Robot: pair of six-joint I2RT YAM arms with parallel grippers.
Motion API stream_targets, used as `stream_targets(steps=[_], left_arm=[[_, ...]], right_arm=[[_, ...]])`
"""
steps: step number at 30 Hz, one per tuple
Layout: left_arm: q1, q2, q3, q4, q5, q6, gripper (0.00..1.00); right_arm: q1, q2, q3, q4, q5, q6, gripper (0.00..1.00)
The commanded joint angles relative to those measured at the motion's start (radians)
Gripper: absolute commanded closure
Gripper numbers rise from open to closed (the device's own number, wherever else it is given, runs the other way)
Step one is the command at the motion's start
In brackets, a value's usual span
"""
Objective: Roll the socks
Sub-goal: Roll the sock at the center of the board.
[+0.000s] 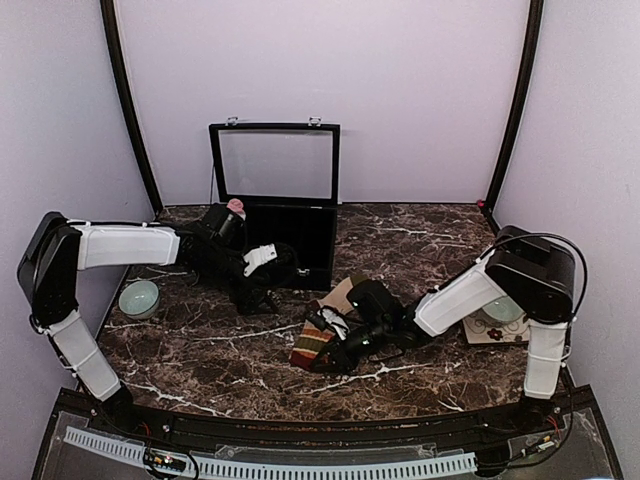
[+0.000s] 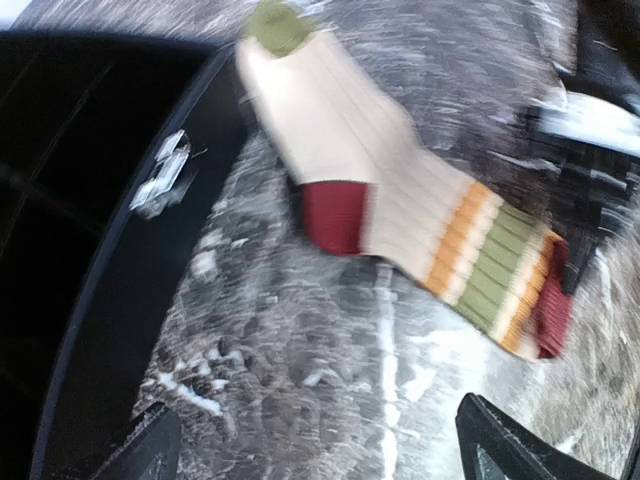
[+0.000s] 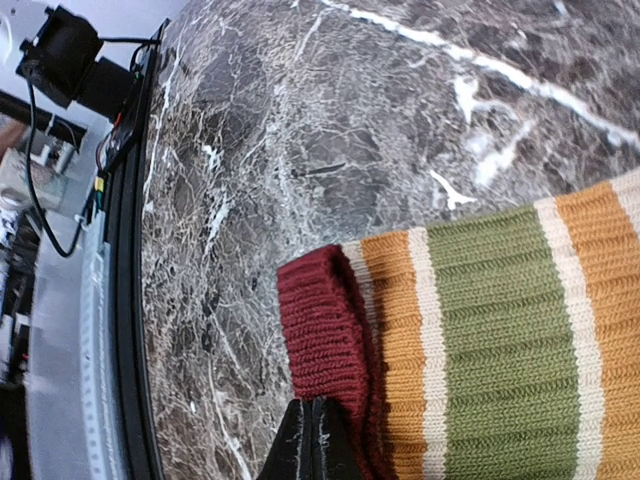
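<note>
Counting first: one tan sock (image 1: 318, 338) with orange and green stripes, one little pink sock (image 1: 235, 207), two bowls and one black box (image 1: 300, 240) with its see-through lid up. The green bowl (image 1: 140, 298) sits on the left and the pale bowl (image 1: 503, 310) on the right. The table (image 1: 200, 350) is dark brown stone with white lines, and the walls are pale purple.

The tan sock lies flat in the middle, in front of the box. The pink sock peeks out behind the left arm, inside the box.

The left arm reaches sideways to the box. The left gripper (image 2: 335, 450) has its fingers spread wide, with nothing between them. The right arm bends low. The right gripper (image 3: 315, 440) is pressed tight together at the sock's dark red cuff; I cannot tell if it pinches cloth.
</note>
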Motion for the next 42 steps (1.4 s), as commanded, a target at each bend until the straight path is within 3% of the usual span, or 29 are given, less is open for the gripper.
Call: stream_targets(steps=[1,7,11,16,20,42], left_arm=[[-0.105,-0.124,-0.052,-0.085,0.171,0.225,0.01],[-0.280,-0.089,-0.088,-0.116,0.125,0.324,0.06],[-0.323,-0.033,-0.081,-0.117,0.098,0.361,0.34],[-0.340,0.041,-0.059,-0.088,0.045,0.366,0.40],[-0.355,0.081,-0.035,-0.081,0.038,0.367,0.52],[-0.359,0.147,-0.029,-0.030,-0.084,0.363,0.63]], right_arm=[[-0.022,0.113,-0.066,-0.205,-0.033,0.154,1.00],[-0.060,0.149,-0.069,-0.207,-0.072,0.248,1.00],[-0.082,0.151,-0.088,-0.194,-0.084,0.303,1.00],[-0.087,0.151,-0.089,-0.204,-0.088,0.339,1.00],[-0.092,0.153,-0.082,-0.214,-0.082,0.348,1.00],[-0.100,0.135,-0.084,-0.203,-0.098,0.342,1.00]])
